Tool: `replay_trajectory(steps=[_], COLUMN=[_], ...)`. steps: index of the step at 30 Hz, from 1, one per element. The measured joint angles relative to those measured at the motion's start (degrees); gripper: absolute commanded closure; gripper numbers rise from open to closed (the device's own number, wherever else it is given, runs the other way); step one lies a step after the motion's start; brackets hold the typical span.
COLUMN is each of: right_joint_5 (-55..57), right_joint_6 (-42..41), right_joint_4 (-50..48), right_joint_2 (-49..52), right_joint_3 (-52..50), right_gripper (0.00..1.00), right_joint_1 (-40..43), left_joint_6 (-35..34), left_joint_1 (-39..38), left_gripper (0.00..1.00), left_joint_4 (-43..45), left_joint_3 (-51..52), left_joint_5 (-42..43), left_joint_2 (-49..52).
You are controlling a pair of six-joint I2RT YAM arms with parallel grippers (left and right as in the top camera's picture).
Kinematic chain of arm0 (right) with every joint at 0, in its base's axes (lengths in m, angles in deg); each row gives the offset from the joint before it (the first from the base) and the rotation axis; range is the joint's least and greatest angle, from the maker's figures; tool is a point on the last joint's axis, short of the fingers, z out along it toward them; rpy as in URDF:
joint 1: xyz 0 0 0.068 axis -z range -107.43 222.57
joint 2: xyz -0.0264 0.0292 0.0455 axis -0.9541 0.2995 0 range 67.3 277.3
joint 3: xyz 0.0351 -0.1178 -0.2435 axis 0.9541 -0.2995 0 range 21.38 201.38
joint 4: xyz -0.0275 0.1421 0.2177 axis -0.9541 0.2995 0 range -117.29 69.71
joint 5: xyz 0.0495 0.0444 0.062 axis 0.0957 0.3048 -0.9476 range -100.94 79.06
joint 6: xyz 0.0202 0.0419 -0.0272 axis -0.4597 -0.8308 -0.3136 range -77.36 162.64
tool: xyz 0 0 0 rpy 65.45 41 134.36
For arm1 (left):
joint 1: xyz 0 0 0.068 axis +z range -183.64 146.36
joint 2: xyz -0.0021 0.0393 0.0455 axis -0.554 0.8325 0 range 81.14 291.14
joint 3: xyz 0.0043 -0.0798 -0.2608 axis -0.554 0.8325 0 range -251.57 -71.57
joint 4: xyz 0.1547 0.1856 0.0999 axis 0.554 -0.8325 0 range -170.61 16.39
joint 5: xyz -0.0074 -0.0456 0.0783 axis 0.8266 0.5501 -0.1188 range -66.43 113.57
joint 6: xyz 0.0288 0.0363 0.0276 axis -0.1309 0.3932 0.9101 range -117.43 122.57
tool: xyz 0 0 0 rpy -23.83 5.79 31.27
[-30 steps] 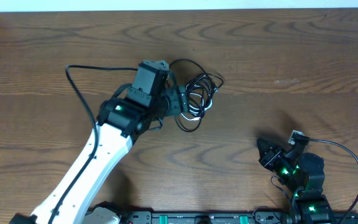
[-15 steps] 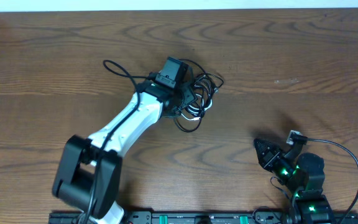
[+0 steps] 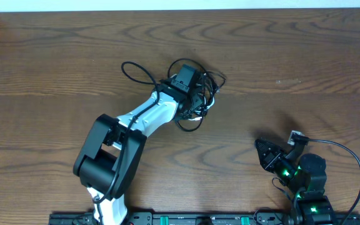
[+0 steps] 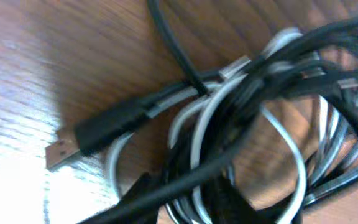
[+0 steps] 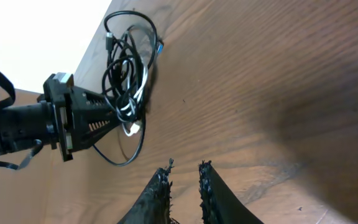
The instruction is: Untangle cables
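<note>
The cables (image 3: 206,83) lie as a looped bundle of thin black cords and a white cord on the wooden table, slightly right of centre. My left gripper (image 3: 194,100) reaches into the bundle's lower left side. In the left wrist view its fingers (image 4: 145,193) are closing round black and white strands of the cables (image 4: 247,93), and a USB plug (image 4: 64,152) rests on the wood at the left. My right gripper (image 3: 264,153) hovers far off at the lower right, slightly open with nothing between its fingertips (image 5: 163,177). The right wrist view shows the cables (image 5: 126,68) and the left gripper (image 5: 126,115) far ahead.
A thick black wire (image 3: 136,70) from the left arm loops over the table just left of the bundle. The table's far edge (image 3: 180,9) meets a white wall. The right arm's wire (image 3: 352,159) arcs at the lower right.
The left arm pushed right into the bundle and its jaws began to close round strands. The right gripper's jaws parted a little; that arm stayed in place.
</note>
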Motion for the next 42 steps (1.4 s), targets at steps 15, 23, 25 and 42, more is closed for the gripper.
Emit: replay_trajectory(steps=[15, 23, 25, 42], right_joint_5=[-0.07, -0.13, -0.70, -15.10], right_joint_6=[3.58, 5.27, 5.42, 3.21], right_joint_4=[4.33, 21.75, 25.51, 24.65], right_joint_2=[0.02, 0.33, 0.31, 0.28], right_joint_3=[1.92, 14.93, 17.97, 23.10], right_gripper=[0.85, 0.83, 0.80, 0.53], right_joint_1=[0.00, 0.00, 0.00, 0.00], left_joint_6=[4.46, 6.75, 6.95, 6.91], left_joint_1=[0.04, 0.00, 0.00, 0.00], left_gripper=[0.92, 0.93, 0.92, 0.92], left_joint_4=[-0.63, -1.33, -2.93, -0.90], left_joint_3=[0.02, 0.00, 0.00, 0.00], left_joint_5=[0.22, 5.31, 6.25, 25.03], left_joint_2=[-4.94, -22.86, -25.79, -28.35])
